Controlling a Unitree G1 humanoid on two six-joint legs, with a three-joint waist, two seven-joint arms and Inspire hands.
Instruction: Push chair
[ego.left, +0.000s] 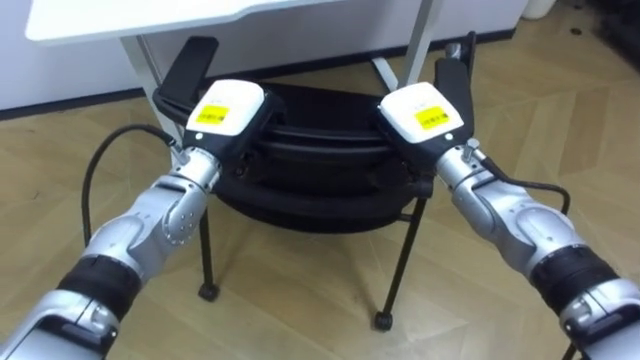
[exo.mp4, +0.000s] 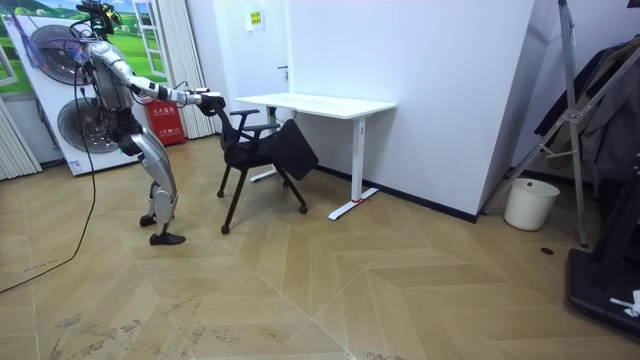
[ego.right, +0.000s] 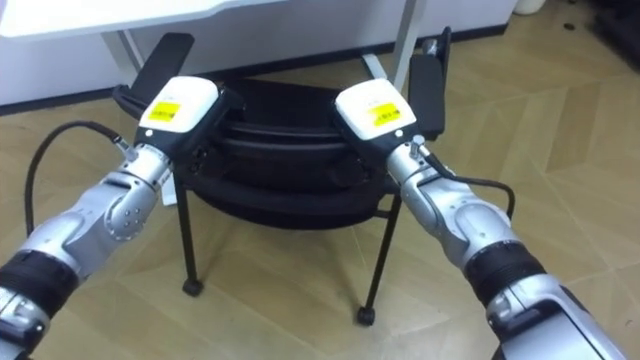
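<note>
White-topped rectangular table (ego.left: 130, 20) runs across the upper left of the frame. Just below it, centre frame, there's the black padded chair with armrests and thin metal legs (ego.left: 320, 190), close up to the table. Left hand (ego.left: 228, 110) on the backrest's upper left, right hand (ego.left: 425, 112) on its upper right. Open or gripping? Can't tell for either.

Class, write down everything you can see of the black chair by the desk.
The chair is black, with a curved back, two armrests and thin legs on the wooden floor. It faces the white desk. The left hand and right hand lie on the top of its back.
</note>
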